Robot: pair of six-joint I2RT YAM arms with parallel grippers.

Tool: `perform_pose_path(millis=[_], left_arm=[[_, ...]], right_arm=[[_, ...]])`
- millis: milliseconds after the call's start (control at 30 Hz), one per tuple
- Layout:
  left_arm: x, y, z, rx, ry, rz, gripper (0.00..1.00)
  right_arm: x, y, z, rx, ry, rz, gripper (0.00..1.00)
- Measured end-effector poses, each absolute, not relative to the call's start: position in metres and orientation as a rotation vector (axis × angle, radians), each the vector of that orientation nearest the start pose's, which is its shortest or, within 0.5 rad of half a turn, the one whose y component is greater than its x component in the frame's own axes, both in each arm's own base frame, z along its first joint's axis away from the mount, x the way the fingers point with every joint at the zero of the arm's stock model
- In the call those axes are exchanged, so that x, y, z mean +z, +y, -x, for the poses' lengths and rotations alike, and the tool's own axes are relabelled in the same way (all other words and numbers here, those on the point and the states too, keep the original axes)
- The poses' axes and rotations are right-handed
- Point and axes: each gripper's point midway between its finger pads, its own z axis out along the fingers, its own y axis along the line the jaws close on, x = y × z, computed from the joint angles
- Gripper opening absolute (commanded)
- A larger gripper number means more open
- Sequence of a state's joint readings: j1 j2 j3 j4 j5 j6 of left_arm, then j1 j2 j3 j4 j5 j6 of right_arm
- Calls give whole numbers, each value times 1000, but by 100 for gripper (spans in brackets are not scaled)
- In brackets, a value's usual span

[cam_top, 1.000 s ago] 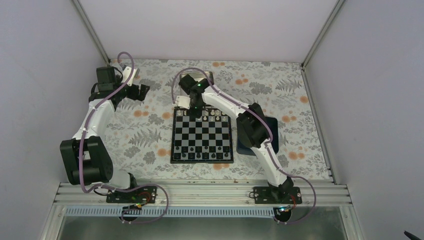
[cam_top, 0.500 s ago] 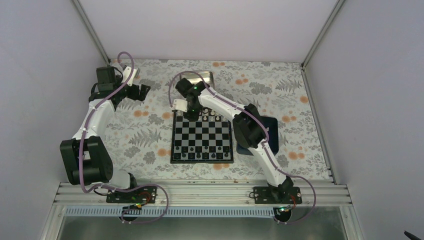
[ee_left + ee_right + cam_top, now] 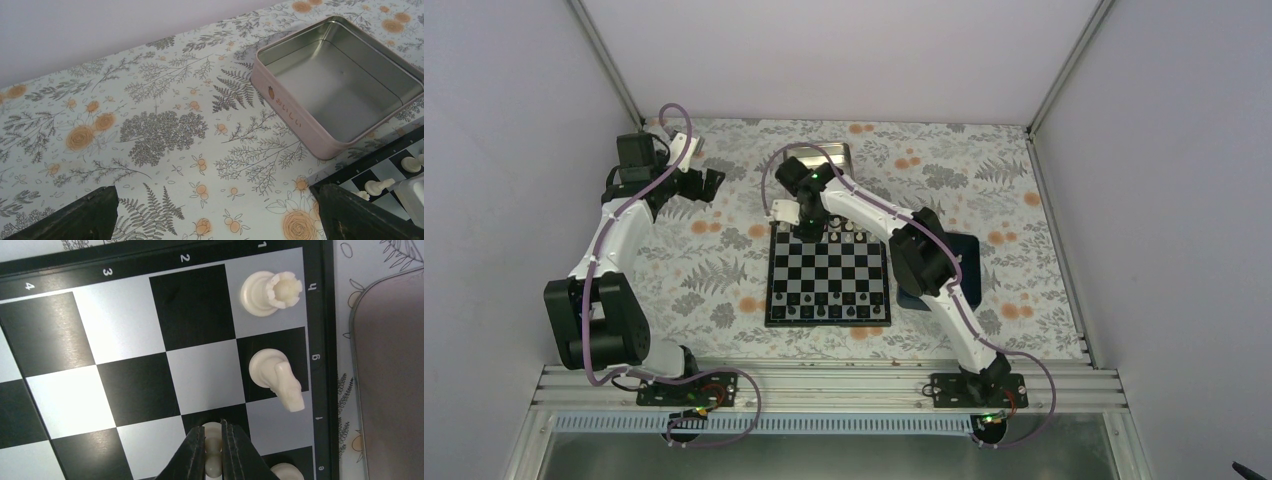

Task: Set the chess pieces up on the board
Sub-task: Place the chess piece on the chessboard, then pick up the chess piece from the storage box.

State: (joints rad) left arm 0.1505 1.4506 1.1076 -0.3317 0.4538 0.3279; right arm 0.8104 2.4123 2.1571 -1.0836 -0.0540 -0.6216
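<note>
The chequered board (image 3: 829, 280) lies mid-table, and its corner shows in the right wrist view (image 3: 125, 385). My right gripper (image 3: 213, 434) is shut on a small white pawn (image 3: 213, 465) over a black square near the board's edge; in the top view it (image 3: 807, 228) is at the board's far-left corner. A white rook (image 3: 271, 292) and a white knight (image 3: 277, 377) stand in the edge row beside it. White pieces (image 3: 849, 235) line the far row. My left gripper (image 3: 215, 220) (image 3: 709, 185) is open and empty over the flowered cloth, left of the board.
An empty metal tin (image 3: 340, 85) with pink sides (image 3: 829, 152) stands just behind the board. A dark blue tray (image 3: 969, 262) lies right of the board under the right arm. Dark pieces (image 3: 829, 312) stand on the near row. Grey walls enclose the table.
My right gripper has barely moved, staying at the board's far-left corner. The left arm has not moved.
</note>
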Motion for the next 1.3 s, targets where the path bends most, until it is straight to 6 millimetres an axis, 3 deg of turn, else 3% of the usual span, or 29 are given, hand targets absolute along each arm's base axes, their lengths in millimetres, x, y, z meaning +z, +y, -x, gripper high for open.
perform_pose_path(millis=[200, 400, 533, 667, 800, 933, 1000, 1067, 1167, 1300], left_arm=[[207, -12, -424, -240, 2134, -431, 99], [207, -12, -424, -242, 2136, -431, 99], [206, -12, -423, -244, 2138, -431, 99], [206, -12, -423, -244, 2139, -431, 99], [206, -12, -423, -244, 2139, -431, 99], [206, -12, -423, -244, 2139, -431, 100], [206, -12, -423, -243, 2139, -431, 100], [206, -12, -423, -244, 2139, -431, 100], [206, -12, -423, -244, 2139, -431, 100], [206, -12, -423, -245, 2139, -431, 100]], right_arm=[[45, 385, -355, 100, 2196, 1926, 13], [42, 383, -355, 84, 2202, 1926, 33], [47, 384, -360, 63, 2186, 1907, 36], [74, 382, -362, 50, 2153, 1871, 40], [132, 362, -356, 37, 2105, 1789, 46], [189, 305, -347, 25, 2110, 1650, 50], [198, 264, -353, 5, 2164, 1551, 53], [191, 213, -357, -25, 2258, 1447, 54], [161, 141, -348, -74, 2436, 1312, 56], [124, 108, -320, -65, 2559, 1289, 56]])
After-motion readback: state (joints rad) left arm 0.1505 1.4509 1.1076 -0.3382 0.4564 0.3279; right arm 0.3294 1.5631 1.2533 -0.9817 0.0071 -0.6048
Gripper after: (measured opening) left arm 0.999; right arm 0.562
